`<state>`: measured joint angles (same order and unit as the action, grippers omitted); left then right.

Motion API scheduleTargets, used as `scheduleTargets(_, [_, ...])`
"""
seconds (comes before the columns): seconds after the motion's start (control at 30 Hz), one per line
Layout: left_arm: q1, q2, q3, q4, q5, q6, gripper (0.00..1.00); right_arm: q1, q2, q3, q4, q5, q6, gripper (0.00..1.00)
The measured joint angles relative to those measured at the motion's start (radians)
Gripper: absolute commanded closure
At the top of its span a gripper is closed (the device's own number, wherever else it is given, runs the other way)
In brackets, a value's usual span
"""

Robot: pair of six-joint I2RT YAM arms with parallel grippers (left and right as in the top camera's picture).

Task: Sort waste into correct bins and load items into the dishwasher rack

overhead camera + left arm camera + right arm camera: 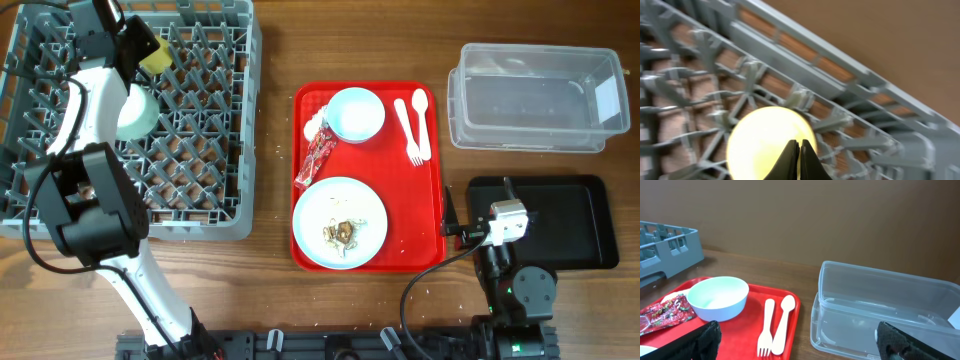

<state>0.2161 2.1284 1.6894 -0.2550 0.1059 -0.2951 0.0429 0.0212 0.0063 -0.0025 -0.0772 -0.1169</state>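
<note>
- Left gripper [800,152]: fingers pressed almost together, with only a hairline gap in the left wrist view. They pinch the small yellow cup [771,141] at its edge.
- Left arm: reaches from the near table edge up across the dishwasher rack [215,215]. The wrist is bent over the rack's far left part, and the gripper [140,47] is above the pegs.
- Small yellow cup [158,58]: held over the far part of the rack, just inside the far wall. It shows as a blurred round yellow disc, so I cannot tell which way its mouth faces.
- Mint-green bowl [137,112]: inside the rack among the pegs, partly under the arm.
- Red serving tray [303,255]: on the table [270,300] to the right of the rack.
- Light blue bowl [719,298]: upright on the tray's far part.
- White fork [766,327] and spoon [782,325]: side by side on the tray's right side, long axes running near to far. The fork's tines point to the near side and the spoon's bowl lies to the far side.
- Red snack wrapper [318,152] and white napkin [314,122]: on the tray's left side, the wrapper lying lengthwise.
- Pale plate [372,205]: on the tray's near part, with brownish food scraps [342,232] on it.
- Clear tub [535,97]: at the far right of the table.
- Black tray [560,230]: nearer than the tub.
- Right gripper [797,342]: fingers spread wide and holding nothing. It is raised at the black tray's left edge and points toward the red tray.
</note>
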Motion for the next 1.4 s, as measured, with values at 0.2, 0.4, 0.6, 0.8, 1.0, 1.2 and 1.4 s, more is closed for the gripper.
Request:
scheduleTargets(0.2, [-0.006, 0.0, 0.0, -0.03, 0.143, 0.0, 0.96, 0.0, 0.0, 0.0, 0.0, 0.0, 0.0, 0.0])
scheduleTargets(0.4, [-0.007, -0.133, -0.003, -0.159, 0.201, -0.001, 0.17, 0.0, 0.0, 0.0, 0.0, 0.0, 0.0, 0.0])
scheduleTargets(0.6, [-0.142, -0.348, 0.006, -0.472, 0.727, 0.026, 0.0, 0.0, 0.0, 0.0, 0.002, 0.0, 0.0, 0.0])
scheduleTargets(0.8, [-0.727, -0.288, 0.002, -0.504, 0.263, 0.087, 0.22, 0.0, 0.0, 0.0, 0.0, 0.0, 0.0, 0.0])
scheduleTargets(1.0, [-0.916, -0.097, 0.002, -0.346, -0.126, 0.08, 0.44, 0.0, 0.0, 0.0, 0.0, 0.0, 0.0, 0.0])
scheduleTargets(1.2, [-0.947, 0.039, 0.002, -0.281, -0.169, 0.08, 0.53, 0.0, 0.0, 0.0, 0.0, 0.0, 0.0, 0.0])
scheduleTargets(1.4, [-0.954, 0.065, 0.002, -0.264, -0.188, 0.08, 0.81, 0.0, 0.0, 0.0, 0.0, 0.0, 0.0, 0.0])
